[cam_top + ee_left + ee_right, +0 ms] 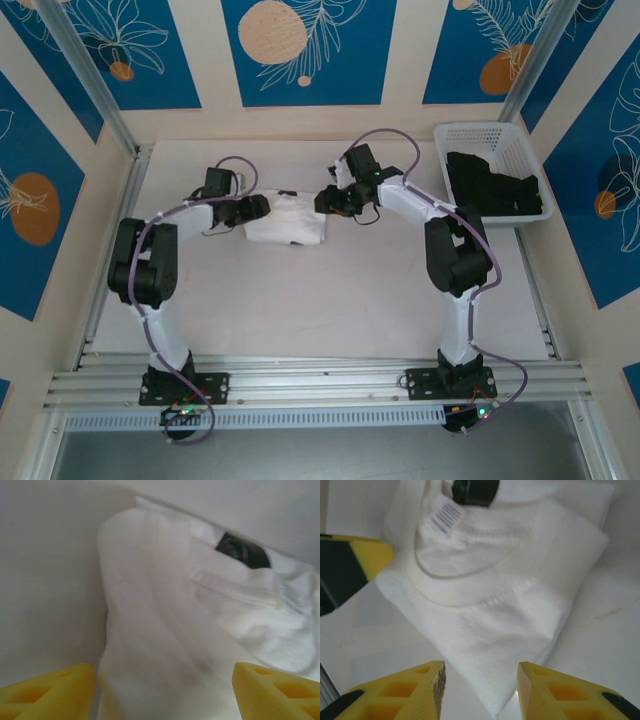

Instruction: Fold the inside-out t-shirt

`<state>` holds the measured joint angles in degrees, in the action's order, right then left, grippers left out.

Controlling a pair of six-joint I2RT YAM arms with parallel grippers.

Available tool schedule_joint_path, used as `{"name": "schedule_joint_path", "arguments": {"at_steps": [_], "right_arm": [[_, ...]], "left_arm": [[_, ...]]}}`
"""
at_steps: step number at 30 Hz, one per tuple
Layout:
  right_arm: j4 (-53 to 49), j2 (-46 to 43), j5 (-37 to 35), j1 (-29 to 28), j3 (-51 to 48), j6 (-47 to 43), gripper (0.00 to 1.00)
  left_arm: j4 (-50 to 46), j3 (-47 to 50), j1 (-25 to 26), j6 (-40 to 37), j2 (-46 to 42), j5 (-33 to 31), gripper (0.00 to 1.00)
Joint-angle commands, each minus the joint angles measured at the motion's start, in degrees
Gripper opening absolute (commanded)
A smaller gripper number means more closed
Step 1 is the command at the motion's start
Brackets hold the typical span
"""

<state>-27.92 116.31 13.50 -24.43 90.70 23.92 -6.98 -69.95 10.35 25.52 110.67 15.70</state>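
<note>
Your inside-out t-shirt (285,225) sits folded into a small white bundle on the table (330,300), mid-left of the far half, right between your two grippers. Your left gripper (262,207) is at the bundle's left edge and your right gripper (322,201) is at its upper right corner; both are low and close to the cloth.

Left wrist view: your yellow fingers (47,692) stand wide apart. One is over bare table and the other is over the cloth edge, with the wrinkled shirt running up between them. Nothing is pinched, so the jaws are apart. A dark part (242,552) pokes out past a fold at the far side; you can't tell what it is.

Right wrist view: your fingers (405,690) are apart with a clear gap. The near corner of the bundle points into that gap, but no cloth is clamped. The neck seam (470,599) curves across the top layer, and a barcode label (445,514) shows just inside it. The layers are not quite square and a lower one sticks out past the top one at the right edge.

Off to the far right, well apart from the shirt, a white basket (478,132) holds a black garment (495,185).
</note>
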Motion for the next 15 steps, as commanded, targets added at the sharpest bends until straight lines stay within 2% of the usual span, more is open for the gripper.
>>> {"name": "schedule_joint_path", "arguments": {"at_steps": [1, 4, 8, 11, 15], "right_arm": [[-0.10, -1.57, 0.05, 0.13, -1.89, -0.98, 0.43], [0.67, -1.76, 0.36, 0.31, -3.12, -0.67, 0.43], [0.89, -1.94, 0.46, 0.53, -4.09, -0.51, 0.43], [1.13, -3.13, 0.31, 0.78, -5.43, -0.76, 0.43], [2.41, -7.24, -0.59, 1.31, -9.30, -1.65, 0.43]], "left_arm": [[-4.35, -2.73, -0.29, -2.14, 2.61, 0.48, 0.73], [-3.11, -3.18, -0.18, -1.75, 4.41, 4.37, 0.67], [-1.30, -3.51, -0.28, -0.79, 6.03, 8.71, 0.47], [-2.90, -3.97, -1.44, -1.28, 5.32, 7.72, 0.29], [-9.11, -5.02, -4.25, -4.71, 2.26, 2.65, 0.18]]}}
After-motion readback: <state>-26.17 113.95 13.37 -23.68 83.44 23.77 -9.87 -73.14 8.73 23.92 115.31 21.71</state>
